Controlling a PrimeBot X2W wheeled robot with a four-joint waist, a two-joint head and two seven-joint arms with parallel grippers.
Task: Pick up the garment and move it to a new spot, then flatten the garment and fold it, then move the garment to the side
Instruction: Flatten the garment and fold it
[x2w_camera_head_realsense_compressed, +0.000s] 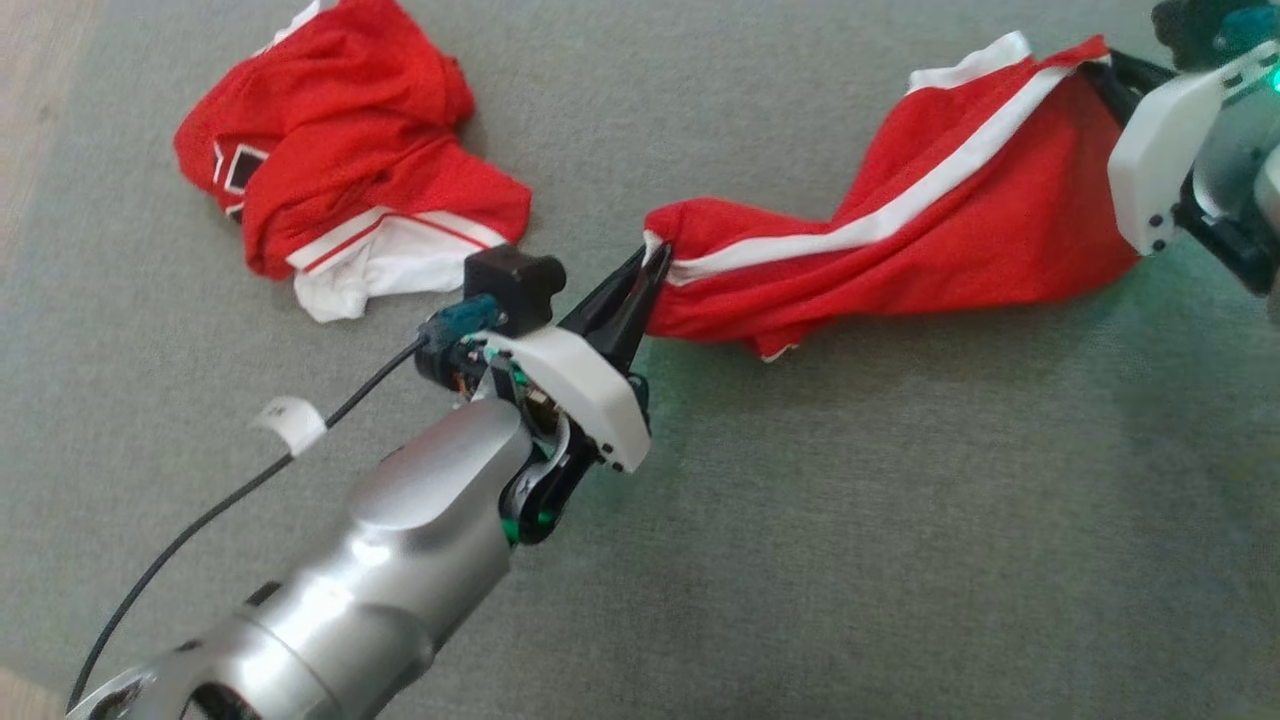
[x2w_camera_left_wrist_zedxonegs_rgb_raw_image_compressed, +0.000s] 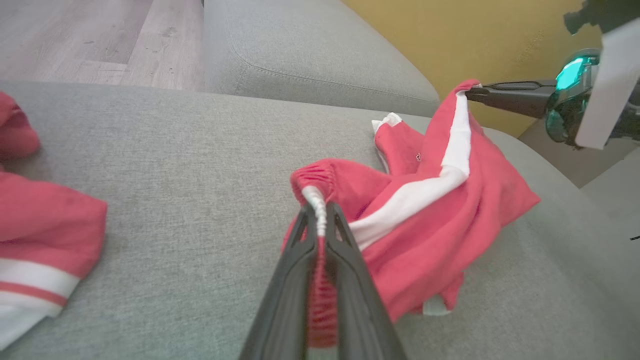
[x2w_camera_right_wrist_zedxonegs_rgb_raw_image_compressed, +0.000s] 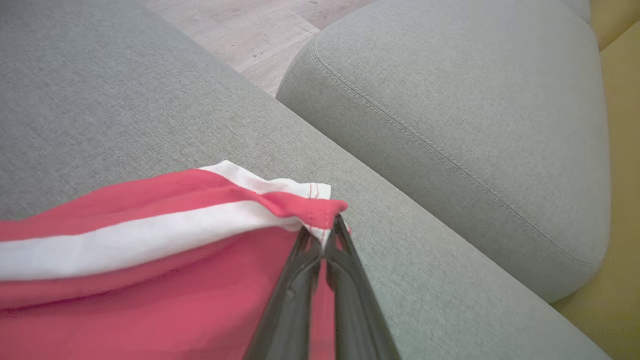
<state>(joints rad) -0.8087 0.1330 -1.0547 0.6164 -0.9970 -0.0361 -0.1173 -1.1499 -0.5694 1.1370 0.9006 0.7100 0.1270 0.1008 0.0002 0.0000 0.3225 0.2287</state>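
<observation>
Now holding limp, light red shorts (x2w_camera_head_realsense_compressed: 900, 250) over the sofa seat (x2w_camera_head_realsense_compressed: 800, 550): left end effector (x2w_camera_head_realsense_compressed: 648, 268) pinched tight on the elastic waistband (x2w_camera_left_wrist_zedxonegs_rgb_raw_image_compressed: 312, 192), right end effector (x2w_camera_head_realsense_compressed: 1102, 64) likewise on a hem corner (x2w_camera_right_wrist_zedxonegs_rgb_raw_image_compressed: 320, 210), both probably sturdy holds.

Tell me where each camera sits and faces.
Head view: high up, looking down on the grey cushion; left gripper and right gripper both show, pinching the red shorts.
Left wrist view: along its own fingers across the shorts, toward the right gripper.
Right wrist view: along its own fingers, down at the shorts and the sofa seat.
Shared: the shorts.
</observation>
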